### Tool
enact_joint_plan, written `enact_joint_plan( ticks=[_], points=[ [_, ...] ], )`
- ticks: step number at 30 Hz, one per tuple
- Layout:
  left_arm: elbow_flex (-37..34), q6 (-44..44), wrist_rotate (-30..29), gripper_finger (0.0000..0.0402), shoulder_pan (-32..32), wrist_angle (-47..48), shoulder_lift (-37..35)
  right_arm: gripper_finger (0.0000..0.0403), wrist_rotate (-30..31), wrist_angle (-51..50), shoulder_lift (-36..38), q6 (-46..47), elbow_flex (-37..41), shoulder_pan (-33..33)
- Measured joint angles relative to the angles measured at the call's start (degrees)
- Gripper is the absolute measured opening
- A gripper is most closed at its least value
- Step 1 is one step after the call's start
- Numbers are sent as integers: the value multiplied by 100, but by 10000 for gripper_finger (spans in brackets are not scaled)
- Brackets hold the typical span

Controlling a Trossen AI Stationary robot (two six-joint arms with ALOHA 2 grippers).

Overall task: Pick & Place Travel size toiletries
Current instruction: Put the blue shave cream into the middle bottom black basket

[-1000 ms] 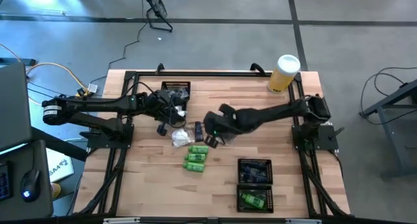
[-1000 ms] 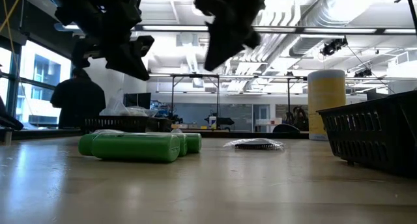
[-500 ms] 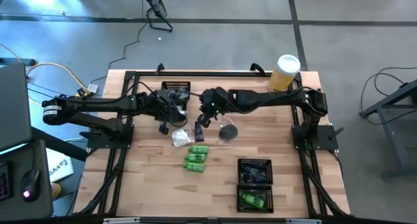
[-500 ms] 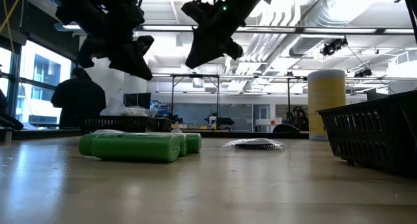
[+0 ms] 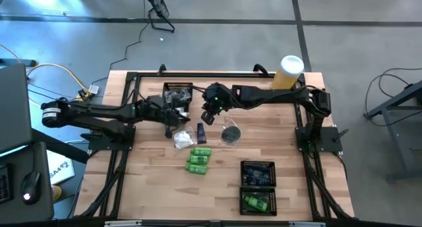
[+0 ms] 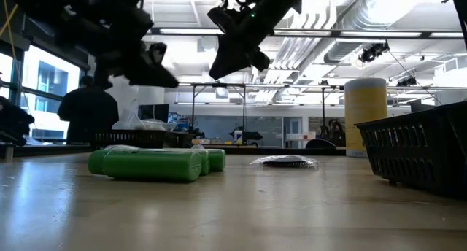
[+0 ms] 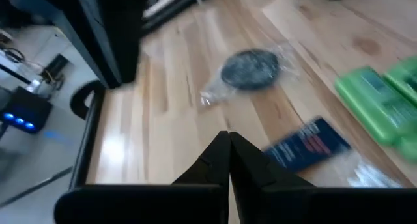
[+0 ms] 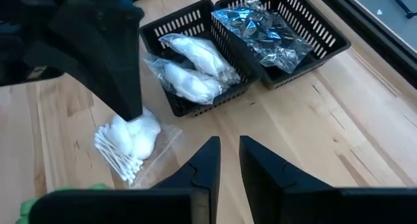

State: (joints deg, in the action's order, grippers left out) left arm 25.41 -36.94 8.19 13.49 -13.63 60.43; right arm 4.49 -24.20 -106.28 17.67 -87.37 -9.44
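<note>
Cotton-swab packet (image 8: 130, 149) at table centre, just near of the far trays, looks light, crinkly: pinch the bag edge; left gripper (image 7: 228, 140) shut empty, right gripper (image 8: 225, 146) slightly open, empty

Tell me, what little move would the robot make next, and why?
Probably the left gripper draws back to the left, away from the packet of cotton swabs beside it. That gripper is shut and empty, and the packet lies loose on the table, outside the far trays holding similar packets.
</note>
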Motion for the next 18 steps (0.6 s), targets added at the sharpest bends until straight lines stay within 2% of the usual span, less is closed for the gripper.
enact_joint_plan(
  ticks=[8,12,18],
  points=[
    [-85,-441,-2,0,0,759,-1132,50,-3,511,0,-310,0,-10],
    [-127,-530,-12,0,-1,1257,-1606,50,-2,913,0,126,-2,-8],
    [-542,-490,-27,0,-1,1210,-2162,50,-8,828,0,939,-2,-3]
  ],
)
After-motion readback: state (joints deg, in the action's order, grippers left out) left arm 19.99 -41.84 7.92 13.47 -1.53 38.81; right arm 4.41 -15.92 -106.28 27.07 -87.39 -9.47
